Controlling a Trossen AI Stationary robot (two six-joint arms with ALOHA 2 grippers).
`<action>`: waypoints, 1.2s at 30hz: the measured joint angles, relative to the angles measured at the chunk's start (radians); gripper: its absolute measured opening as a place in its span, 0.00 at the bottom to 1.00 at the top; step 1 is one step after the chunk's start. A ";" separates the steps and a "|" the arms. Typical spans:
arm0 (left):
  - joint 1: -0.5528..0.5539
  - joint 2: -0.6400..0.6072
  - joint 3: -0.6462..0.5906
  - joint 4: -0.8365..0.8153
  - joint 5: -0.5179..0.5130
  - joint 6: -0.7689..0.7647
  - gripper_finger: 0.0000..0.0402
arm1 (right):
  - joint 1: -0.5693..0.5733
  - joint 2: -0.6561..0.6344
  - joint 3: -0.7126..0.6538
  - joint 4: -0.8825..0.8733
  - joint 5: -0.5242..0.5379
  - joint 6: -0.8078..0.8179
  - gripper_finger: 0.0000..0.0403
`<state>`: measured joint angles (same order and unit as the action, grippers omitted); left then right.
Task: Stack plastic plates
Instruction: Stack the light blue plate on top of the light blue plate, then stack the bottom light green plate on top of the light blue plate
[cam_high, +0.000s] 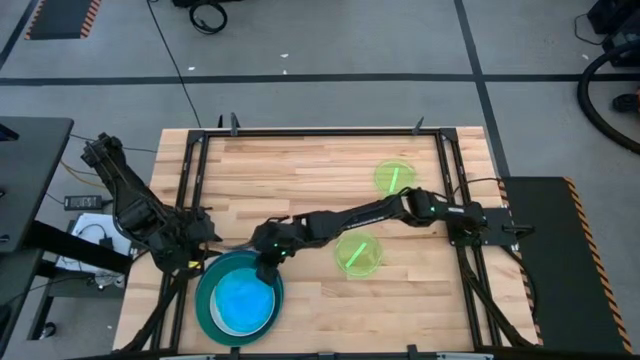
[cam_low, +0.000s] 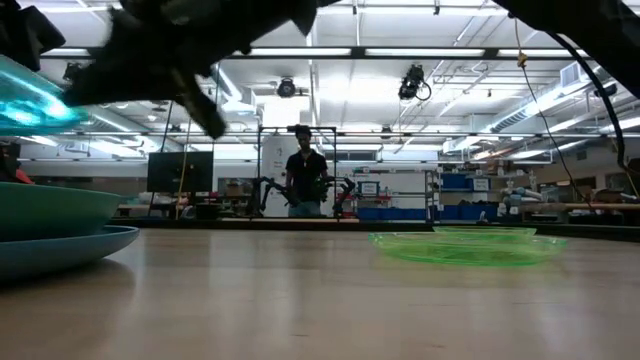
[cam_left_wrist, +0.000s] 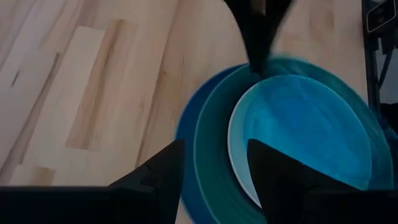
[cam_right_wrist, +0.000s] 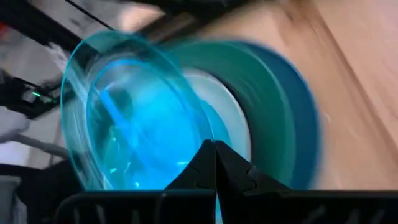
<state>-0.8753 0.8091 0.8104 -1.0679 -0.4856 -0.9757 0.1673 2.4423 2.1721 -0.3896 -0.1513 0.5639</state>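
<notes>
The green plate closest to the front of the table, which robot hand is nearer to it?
Right. The right gripper is over the plate stack, a little way from that green plate. The left gripper is beyond the stack, farther off.

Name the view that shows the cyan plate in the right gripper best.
The right wrist view: the cyan plate fills its left half, tilted, pinched at its rim by the right gripper. High view shows it flat over the stack; low view only an edge.

The plate stack (cam_high: 238, 305) sits at the table's (cam_high: 300, 170) near-left corner. Two small plates (cam_high: 357, 254) (cam_high: 393, 178) lie apart, right of the stack, one farther back.
</notes>
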 joint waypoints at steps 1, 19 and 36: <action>0.000 0.001 0.000 0.001 0.000 -0.003 0.45 | 0.003 0.005 0.001 0.029 -0.002 -0.018 0.01; 0.001 0.002 0.000 0.010 -0.018 -0.009 0.45 | 0.026 0.095 -0.004 0.075 -0.029 -0.104 0.01; 0.001 0.002 0.000 0.009 -0.018 -0.009 0.45 | 0.001 0.052 -0.001 0.015 -0.097 -0.095 0.18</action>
<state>-0.8745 0.8113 0.8104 -1.0588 -0.5037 -0.9852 0.1680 2.4948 2.1716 -0.3748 -0.2485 0.4686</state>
